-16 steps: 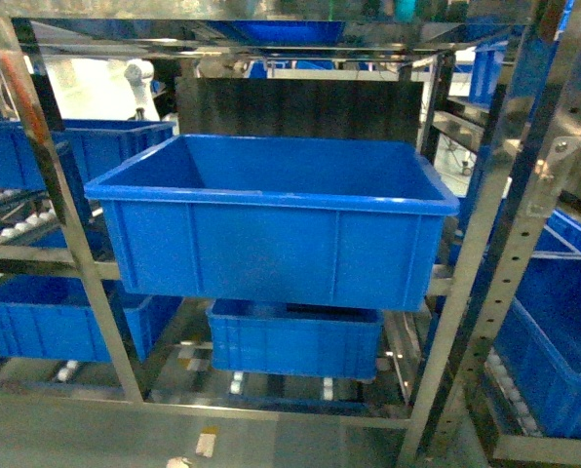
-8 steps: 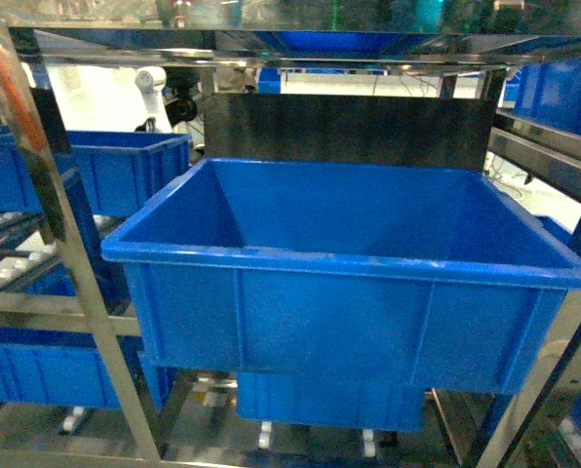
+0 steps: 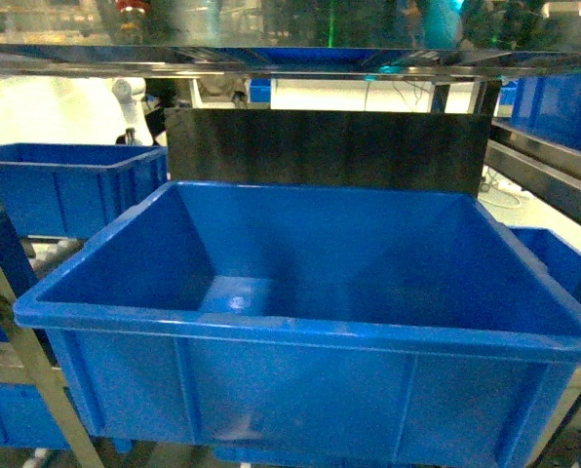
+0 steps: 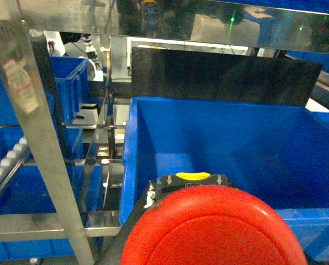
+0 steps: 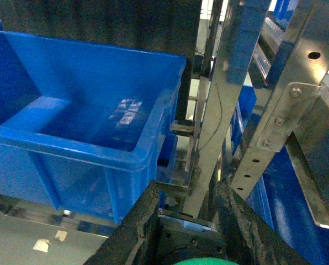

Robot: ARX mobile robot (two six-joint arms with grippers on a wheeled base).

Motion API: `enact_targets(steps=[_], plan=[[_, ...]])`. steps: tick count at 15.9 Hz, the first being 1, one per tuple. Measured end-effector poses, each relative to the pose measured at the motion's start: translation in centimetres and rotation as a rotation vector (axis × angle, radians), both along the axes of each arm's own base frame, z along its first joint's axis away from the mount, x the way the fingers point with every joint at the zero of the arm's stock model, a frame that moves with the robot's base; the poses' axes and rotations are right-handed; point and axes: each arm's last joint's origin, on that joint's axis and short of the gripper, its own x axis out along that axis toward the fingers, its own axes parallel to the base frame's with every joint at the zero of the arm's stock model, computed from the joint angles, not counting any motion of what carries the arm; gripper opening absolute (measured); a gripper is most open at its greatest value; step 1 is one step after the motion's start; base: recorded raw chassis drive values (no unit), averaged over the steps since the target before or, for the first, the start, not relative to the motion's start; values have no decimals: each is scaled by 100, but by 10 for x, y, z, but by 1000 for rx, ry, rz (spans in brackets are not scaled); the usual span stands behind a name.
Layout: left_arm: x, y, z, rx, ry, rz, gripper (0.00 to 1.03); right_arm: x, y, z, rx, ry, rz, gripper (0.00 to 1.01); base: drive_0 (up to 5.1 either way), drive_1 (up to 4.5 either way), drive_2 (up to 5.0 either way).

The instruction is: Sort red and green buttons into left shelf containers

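Note:
A large blue container (image 3: 300, 336) on the shelf fills the head view; nothing shows inside it. Neither gripper appears in the head view. In the left wrist view the red button (image 4: 214, 229), with its wide mushroom cap and a dark body with a yellow tab, sits held in my left gripper (image 4: 193, 185), just in front of the container's near rim (image 4: 128, 165). In the right wrist view my right gripper (image 5: 189, 190) has its dark fingers (image 5: 145, 215) closed around the green button (image 5: 206, 261), whose cap barely shows at the bottom edge, off the container's right corner (image 5: 153, 157).
Steel shelf uprights stand at the left (image 4: 43, 138) and at the right (image 5: 219, 99). A dark panel (image 3: 329, 146) backs the container. More blue bins sit to the left (image 3: 66, 185) and right (image 5: 286, 204). A shelf beam (image 3: 290, 63) runs overhead.
The head view has moved closer to the shelf: the blue container has grown, sits lower in frame, and its floor now shows.

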Motion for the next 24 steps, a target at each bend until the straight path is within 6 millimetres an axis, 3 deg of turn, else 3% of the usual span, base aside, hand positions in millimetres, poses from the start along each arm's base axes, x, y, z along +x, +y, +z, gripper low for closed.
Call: enact_targets(steps=[3, 13, 16, 20, 24], plan=[[1, 0, -2, 0, 11, 1, 25, 0, 0, -1, 3, 9, 0, 29, 0, 414, -413], [1, 0, -2, 0, 13, 0, 25, 2, 2, -1, 2, 0, 21, 29, 0, 0, 0], [1, 0, -2, 0, 13, 0, 25, 8, 25, -6, 15, 8, 202, 29, 0, 0, 0], [1, 0, -2, 0, 12, 0, 25, 25, 46, -14, 42, 41, 261, 29, 0, 0, 0], [1, 0, -2, 0, 12, 0, 25, 56, 63, -13, 59, 42, 293, 29, 0, 0, 0]])
